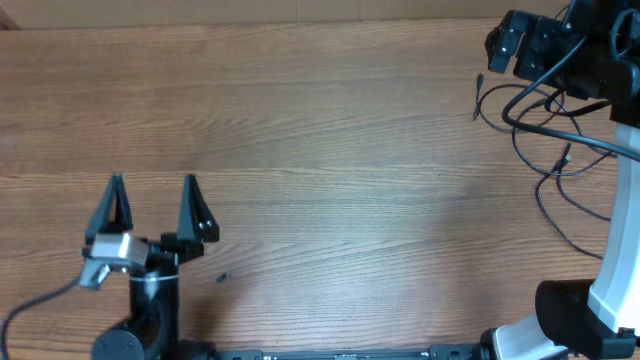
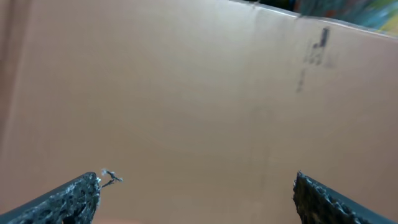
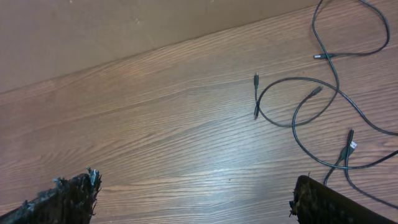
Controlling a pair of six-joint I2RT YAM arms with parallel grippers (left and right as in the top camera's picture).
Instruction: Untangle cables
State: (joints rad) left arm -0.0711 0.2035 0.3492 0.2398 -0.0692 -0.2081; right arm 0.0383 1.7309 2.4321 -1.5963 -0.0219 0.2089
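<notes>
Wood-grain table (image 1: pixel 300 130), plain brown board (image 3: pixel 124 31) behind it. I see the cables (image 1: pixel 563 160) looped loosely at the far right, plugs lying on the wood. Left gripper (image 1: pixel 153 183) sits near-left, spread wide and holding nothing. Right gripper (image 3: pixel 196 180) gapes too, above bare wood, with the cables off to its right.

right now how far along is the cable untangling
Done: nothing that shows. The cables lie in crossing loops at the right side of the table. In hand: nothing; the left jaws and the right jaws both stand open and empty, the right ones near the cables. Left: the whole job, grasping a cord and drawing the loops apart.
</notes>
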